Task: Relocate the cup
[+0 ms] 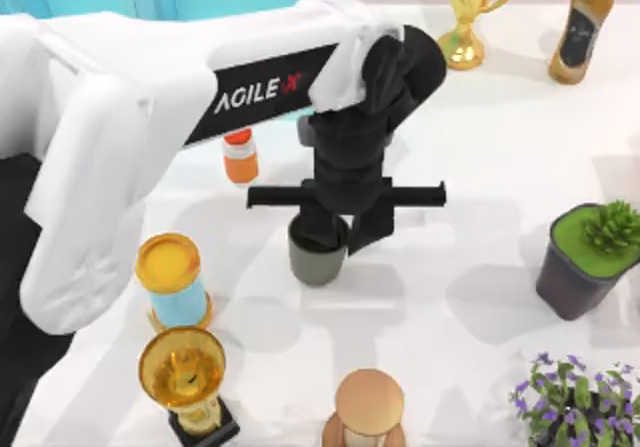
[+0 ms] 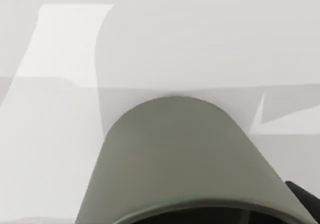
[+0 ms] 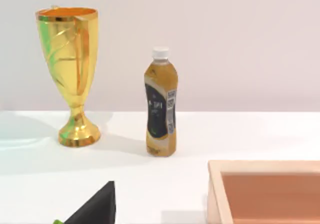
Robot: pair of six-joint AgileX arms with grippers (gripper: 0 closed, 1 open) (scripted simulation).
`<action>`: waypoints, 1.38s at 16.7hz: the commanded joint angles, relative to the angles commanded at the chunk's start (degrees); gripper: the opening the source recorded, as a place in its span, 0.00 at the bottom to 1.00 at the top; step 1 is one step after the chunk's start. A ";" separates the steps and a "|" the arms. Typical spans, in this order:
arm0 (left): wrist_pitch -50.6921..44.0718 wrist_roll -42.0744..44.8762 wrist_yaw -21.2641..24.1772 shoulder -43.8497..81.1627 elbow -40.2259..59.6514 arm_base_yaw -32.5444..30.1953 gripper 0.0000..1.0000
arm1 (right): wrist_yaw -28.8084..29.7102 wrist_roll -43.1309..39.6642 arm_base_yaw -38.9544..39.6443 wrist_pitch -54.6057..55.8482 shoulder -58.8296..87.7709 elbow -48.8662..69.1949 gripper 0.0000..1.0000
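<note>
This is a rendered test scene, not a real room: a plain white bench (image 1: 480, 297) carries unrelated things. A gold trophy (image 3: 70, 73), a drink bottle (image 3: 161, 103) and a potted plant (image 1: 588, 257) stand well apart before blank walls.

My left arm (image 1: 150, 117) reaches across the table. Its left gripper (image 1: 335, 235) points down, with its fingers around the cup (image 1: 318, 259).

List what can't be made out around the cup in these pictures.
- Top view: the left gripper covers the upper part of the cup, so part of its rim and the finger contact are hidden.
- Left wrist view: the cup is cut off at the picture's edge; its opening barely shows.
- Right wrist view: a wooden tray and a dark pot run off the edge.
</note>
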 joint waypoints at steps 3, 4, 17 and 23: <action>-0.03 7.12 0.51 -5.16 -4.85 7.34 0.00 | 0.00 0.00 0.00 0.00 0.00 0.00 1.00; 0.00 10.64 0.76 -7.48 -7.02 10.91 0.00 | 0.00 0.00 0.00 0.00 0.00 0.00 1.00; -0.06 39.16 2.77 -28.08 -27.31 39.60 0.00 | 0.00 0.00 0.00 0.00 0.00 0.00 1.00; 6.29 39.76 2.65 -26.00 -31.77 40.06 0.00 | 0.00 0.00 0.00 0.00 0.00 0.00 1.00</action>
